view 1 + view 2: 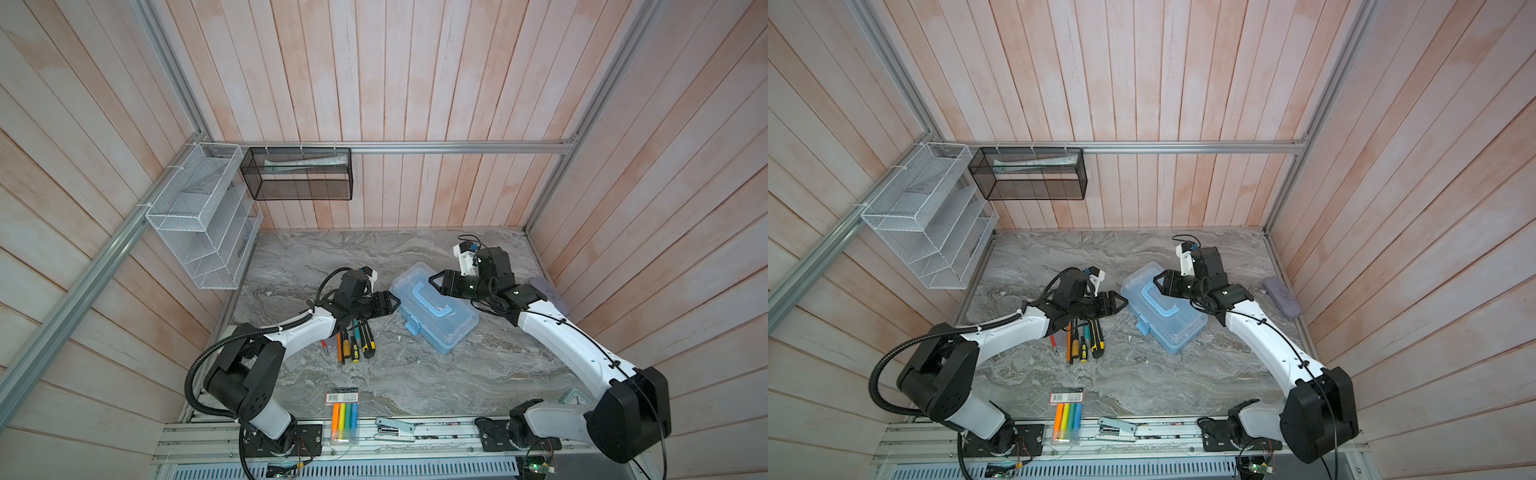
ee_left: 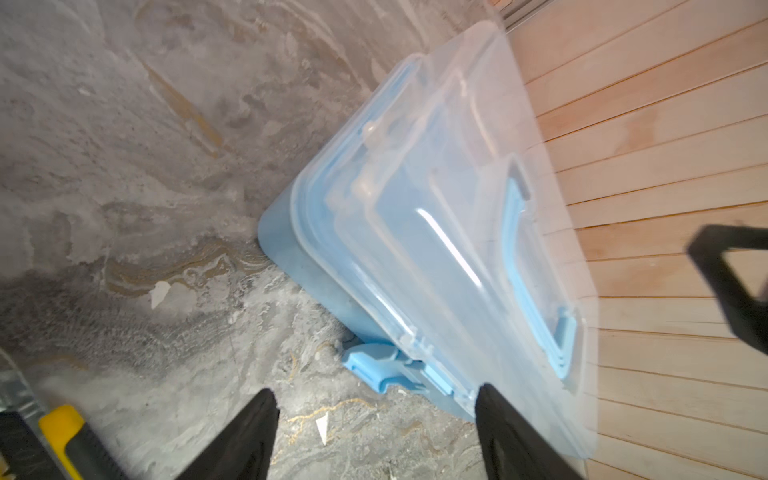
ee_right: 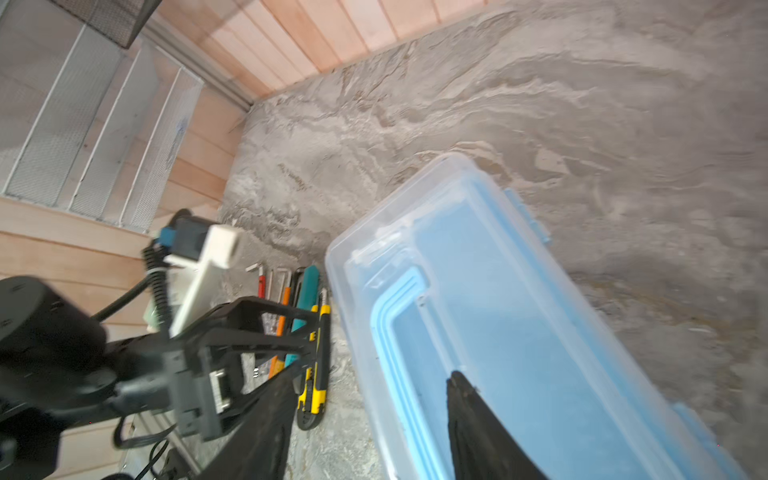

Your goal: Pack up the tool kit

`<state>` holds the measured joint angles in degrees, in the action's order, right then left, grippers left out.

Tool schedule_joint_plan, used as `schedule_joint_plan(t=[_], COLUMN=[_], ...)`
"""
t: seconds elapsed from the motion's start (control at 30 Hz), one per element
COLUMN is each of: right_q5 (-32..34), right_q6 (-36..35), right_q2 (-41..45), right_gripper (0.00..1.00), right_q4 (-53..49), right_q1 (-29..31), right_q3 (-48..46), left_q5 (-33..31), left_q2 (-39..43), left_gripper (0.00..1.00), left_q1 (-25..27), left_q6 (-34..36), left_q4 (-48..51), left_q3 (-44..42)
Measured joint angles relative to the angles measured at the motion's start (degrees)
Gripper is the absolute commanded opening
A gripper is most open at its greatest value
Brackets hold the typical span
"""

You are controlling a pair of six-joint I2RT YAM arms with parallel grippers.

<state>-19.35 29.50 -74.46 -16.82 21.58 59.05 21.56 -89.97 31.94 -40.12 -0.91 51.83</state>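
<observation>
Lid-shut tool kit, seemingly empty; left pincer and right pincer both agape, empty

1. Top views: both are looking steeply down from high above the near edge, far off, covering nearly the same whole tabletop.
2. Left wrist view: is looking from close range past the left end effector at the tool kit.
3. Right wrist view: is looking from close range past the right end effector across the tool kit toward the left arm, sharing the kit with the left wrist view.
</observation>
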Motion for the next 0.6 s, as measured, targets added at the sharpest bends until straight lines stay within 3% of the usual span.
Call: schedule_joint_plan(t=[0.3, 0.6], right_q5=[1.7, -6.0], right_q6=[-0.7, 1.6], right_q2=[2.0, 3.5], right_gripper=[0.57, 0.57], right_q4=[0.3, 6.3], right_q1=[-9.7, -15.9], right_q3=[-6.7, -16.5], left_q5=[-0.3, 0.4], left_q2=[-0.9, -6.5], left_gripper=[0.75, 0.72], left_q1=[0.0, -0.1], left_q6=[0.5, 0.8], left_q4=[1.2, 1.3], left_q3=[0.7, 5.6])
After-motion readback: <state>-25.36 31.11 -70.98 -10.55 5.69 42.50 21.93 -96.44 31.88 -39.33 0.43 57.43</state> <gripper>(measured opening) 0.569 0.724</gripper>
